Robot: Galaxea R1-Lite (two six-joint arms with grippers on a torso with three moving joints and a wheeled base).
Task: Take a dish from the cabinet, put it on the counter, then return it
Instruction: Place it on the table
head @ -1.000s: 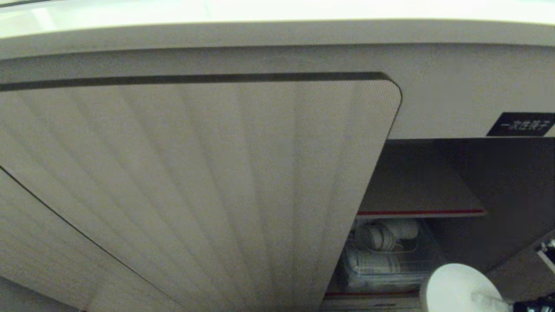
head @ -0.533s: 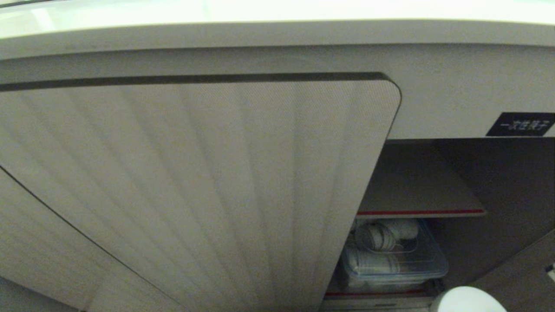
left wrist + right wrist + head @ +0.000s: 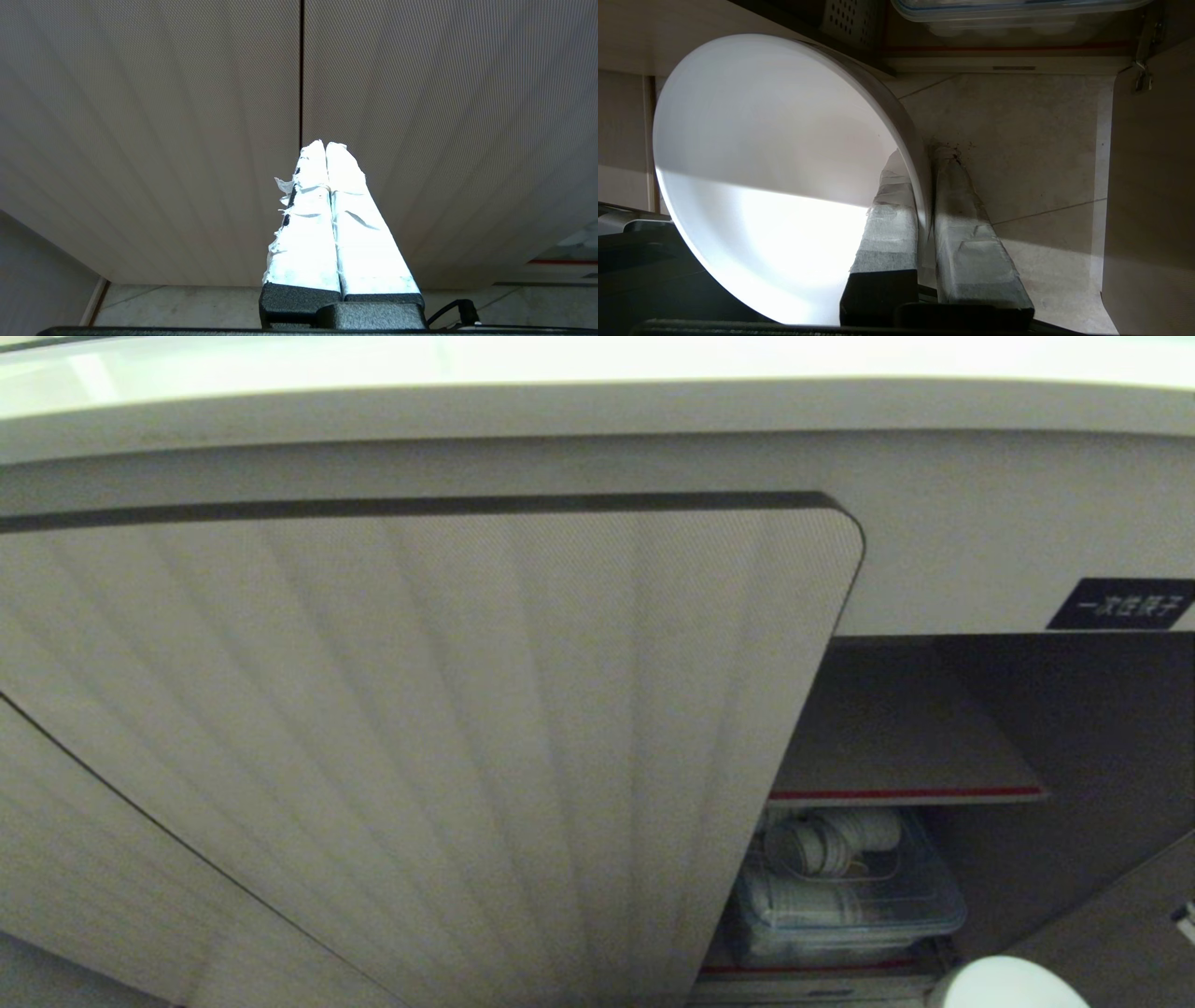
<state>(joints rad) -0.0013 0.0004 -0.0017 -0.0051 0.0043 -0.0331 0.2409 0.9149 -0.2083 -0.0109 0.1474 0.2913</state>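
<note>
The dish [image 3: 761,163], a plain white round bowl, is held on edge in front of the open cabinet, low over the tiled floor. My right gripper [image 3: 920,154] is shut on its rim, one finger inside the bowl and one outside. In the head view only the dish's top [image 3: 1008,985] shows at the bottom right edge, below the cabinet opening [image 3: 1027,728]. The cabinet's ribbed beige door [image 3: 467,756] fills the left of that view, under the pale counter [image 3: 560,359]. My left gripper [image 3: 325,145] is parked, shut and empty, facing the closed doors.
Inside the cabinet a red-edged shelf [image 3: 906,794] sits above a clear plastic box [image 3: 840,896] of white items. A black label [image 3: 1120,604] is above the opening. The swung-open door [image 3: 1148,186] stands close beside the dish. Tiled floor [image 3: 1017,140] lies below.
The dish has sunk toward the bottom edge of the head view, and the dark gripper part beside it has left that view. The cabinet and camera have not shifted.
</note>
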